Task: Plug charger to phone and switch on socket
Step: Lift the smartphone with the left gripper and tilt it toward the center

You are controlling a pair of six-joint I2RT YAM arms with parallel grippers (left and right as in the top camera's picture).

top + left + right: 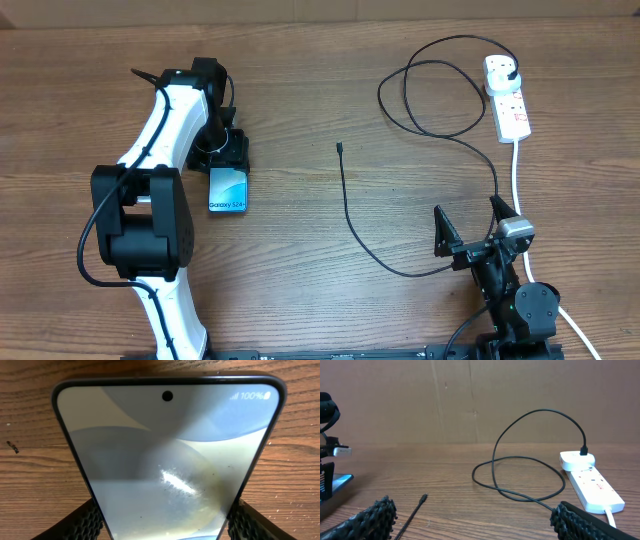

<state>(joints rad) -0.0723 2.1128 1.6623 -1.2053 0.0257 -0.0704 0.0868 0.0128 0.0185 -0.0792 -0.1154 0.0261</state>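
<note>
Lying flat on the wooden table (300,80), one phone (228,195) was pictured from overhead, its upper end clasped by the left gripper (228,165). One charger (343,180) was trailed across the middle, its loose tip (341,149) well apart from the phone and its plug seated in the one socket (510,100) at far right. From the left wrist, two fingers (85,520) were seen pressed against the phone's edges. From the right wrist, the right gripper (472,507) was shown spread wide and empty.
</note>
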